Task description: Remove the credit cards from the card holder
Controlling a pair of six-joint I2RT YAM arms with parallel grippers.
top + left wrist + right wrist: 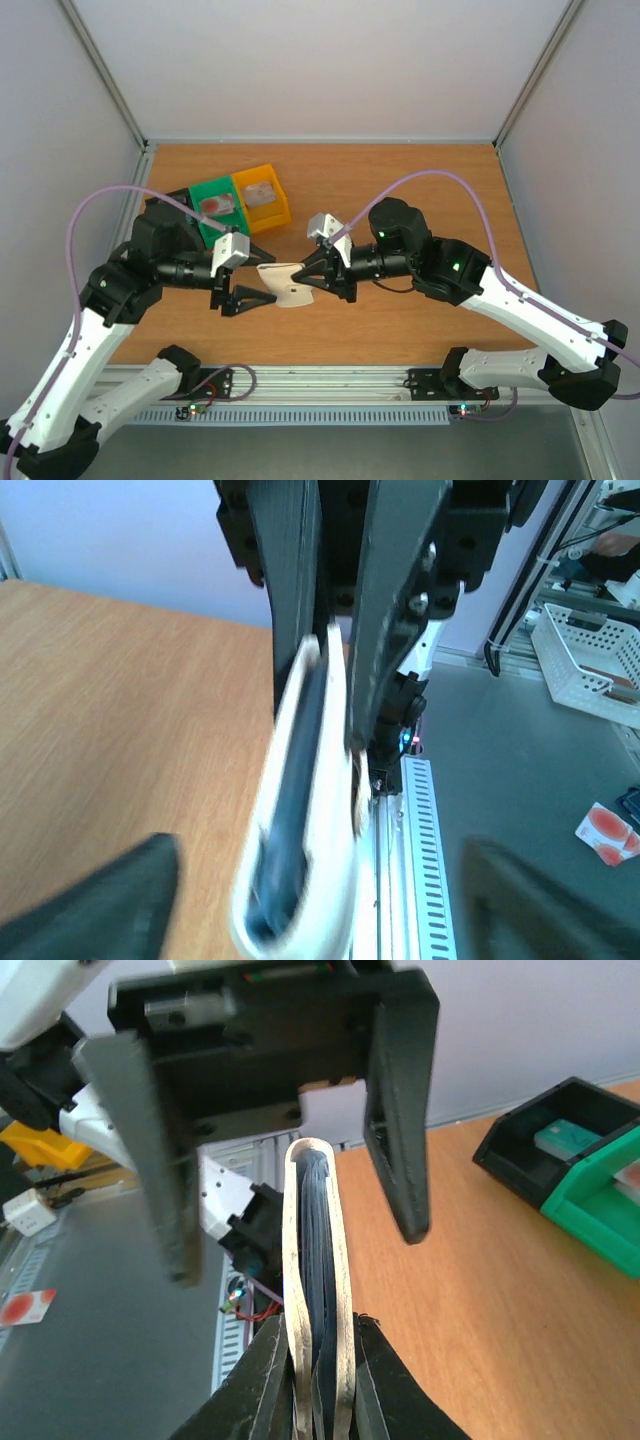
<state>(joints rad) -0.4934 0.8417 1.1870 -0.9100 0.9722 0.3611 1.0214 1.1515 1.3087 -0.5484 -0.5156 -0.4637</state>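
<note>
The card holder (285, 284), a flat whitish sleeve, hangs above the table between my two arms. In the right wrist view it stands edge-on (318, 1250), and my right gripper (320, 1390) is shut on its near end. Dark bluish layers lie between its two walls; I cannot tell whether these are the credit cards. My left gripper (268, 278) is open, with one finger on each side of the holder's far end and not touching it. The left wrist view shows the blurred holder (310, 810) between its spread fingers (120, 905).
A black bin (165, 212), a green bin (222, 210) and a yellow bin (262, 195) stand in a row at the back left of the wooden table (420, 190). The green one holds something reddish and the yellow one something grey. The aluminium rail (320, 385) runs along the near edge.
</note>
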